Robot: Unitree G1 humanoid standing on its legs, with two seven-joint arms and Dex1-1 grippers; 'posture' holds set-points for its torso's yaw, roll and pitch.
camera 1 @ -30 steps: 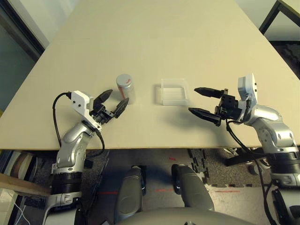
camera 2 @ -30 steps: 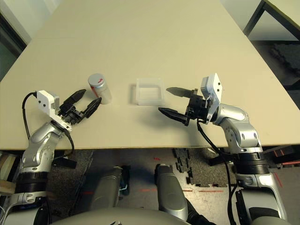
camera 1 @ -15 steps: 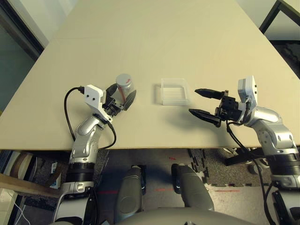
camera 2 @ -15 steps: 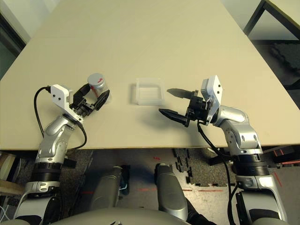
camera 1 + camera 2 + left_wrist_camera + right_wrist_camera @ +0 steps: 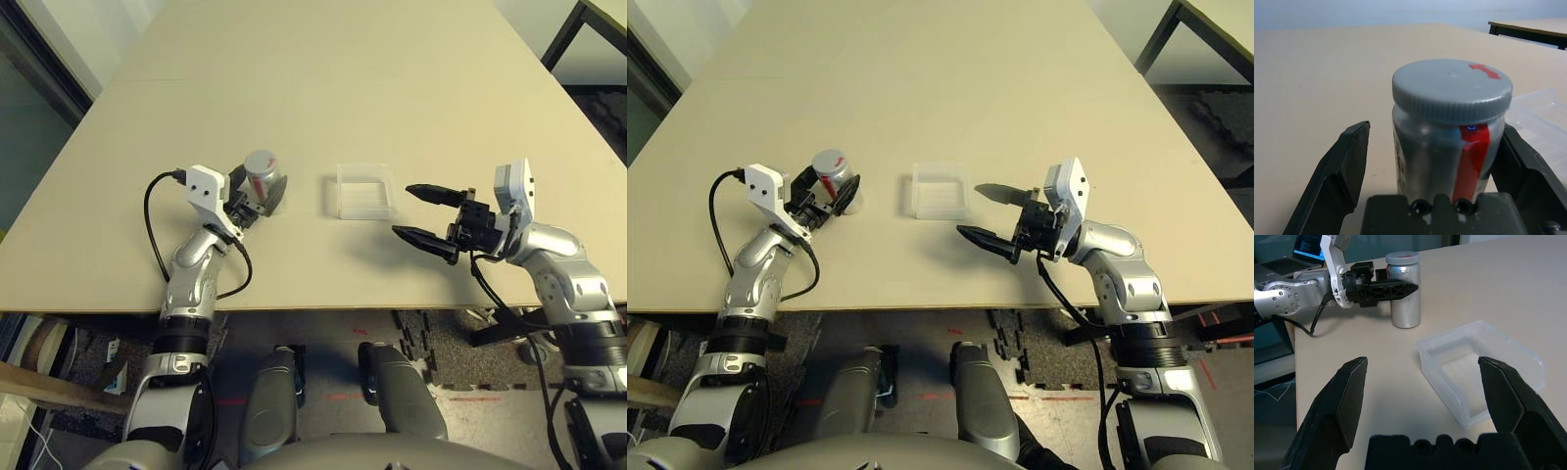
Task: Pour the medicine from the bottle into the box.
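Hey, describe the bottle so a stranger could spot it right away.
On the pale table, look toward the robot's left side. The bottle stands between the left pincer's open fingers: silver, round, grey-capped, red-striped, unlike the clear, square box nearby.

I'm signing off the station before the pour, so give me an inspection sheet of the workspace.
Surface: pale tabletop, a few tiny dark specks near the bottle.
Bottle: upright, grey cap on, red stripe.
Box: clear, open-topped, nothing seen inside.
Medicine: nothing seen.
Clutter: nothing seen between bottle and box.
Left gripper: open, fingers around the bottle.
Right gripper: open, beside the box.
Cables: black, looping at both arms.
Surroundings: laptop beyond the table edge; second table.
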